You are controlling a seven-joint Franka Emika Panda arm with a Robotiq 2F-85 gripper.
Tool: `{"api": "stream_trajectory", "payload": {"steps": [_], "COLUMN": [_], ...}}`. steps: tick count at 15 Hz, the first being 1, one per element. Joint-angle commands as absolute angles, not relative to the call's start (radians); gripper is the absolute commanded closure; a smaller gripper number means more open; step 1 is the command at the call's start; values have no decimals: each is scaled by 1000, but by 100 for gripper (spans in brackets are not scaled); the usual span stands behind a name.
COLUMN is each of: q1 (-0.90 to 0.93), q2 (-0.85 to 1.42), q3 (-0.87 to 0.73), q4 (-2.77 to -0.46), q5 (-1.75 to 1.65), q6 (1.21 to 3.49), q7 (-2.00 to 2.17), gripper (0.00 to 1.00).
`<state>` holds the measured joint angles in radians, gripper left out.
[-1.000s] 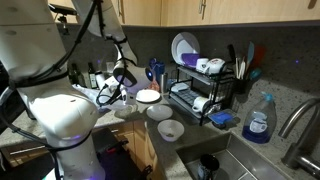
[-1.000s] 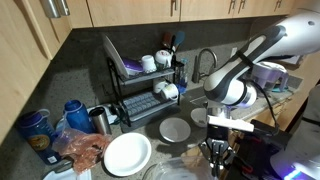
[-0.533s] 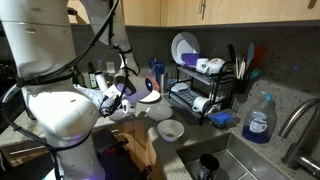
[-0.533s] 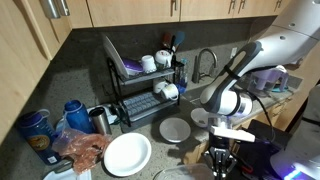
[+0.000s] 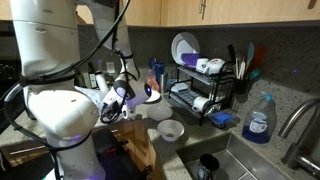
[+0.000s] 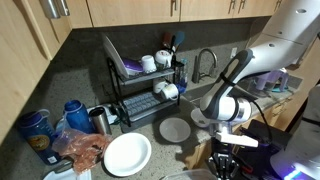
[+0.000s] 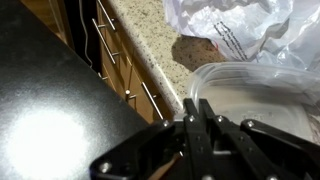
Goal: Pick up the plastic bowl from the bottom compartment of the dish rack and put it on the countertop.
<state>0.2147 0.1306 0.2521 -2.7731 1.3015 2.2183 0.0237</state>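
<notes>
The black wire dish rack (image 5: 200, 88) stands on the dark speckled countertop (image 5: 283, 112) and also shows in the other exterior view (image 6: 140, 85). Its lower tier holds white crockery. A pale plastic bowl (image 5: 170, 129) sits on the countertop in front of the rack, and shows as a grey round shape in an exterior view (image 6: 175, 129). My gripper (image 7: 200, 112) is nearly shut, holding a clear plastic tub by its rim. It hangs low at the counter's front edge, away from the rack, in both exterior views (image 5: 118, 108) (image 6: 222, 166).
A white plate (image 6: 127, 154) lies on the counter. A crumpled plastic bag (image 7: 240, 30) lies near the gripper. Cabinet fronts with bar handles (image 7: 100, 45) are below. A blue soap bottle (image 5: 259, 122) stands by the sink (image 5: 240, 160).
The arm has moved lower and further from the rack toward the counter's front edge. The gripper stays nearly shut and the bowl has not moved.
</notes>
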Motion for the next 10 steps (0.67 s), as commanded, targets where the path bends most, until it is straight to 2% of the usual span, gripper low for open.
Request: {"api": "stream_trajectory", "payload": {"steps": [1,10], "q1": [238,282], "q2": [131,120], "q3": [251,265], "q4": [-2772,-2777], "q5": [1337,1481], "q6": [2247,2350], "q7": [-23,-130], "gripper": [98,98]}}
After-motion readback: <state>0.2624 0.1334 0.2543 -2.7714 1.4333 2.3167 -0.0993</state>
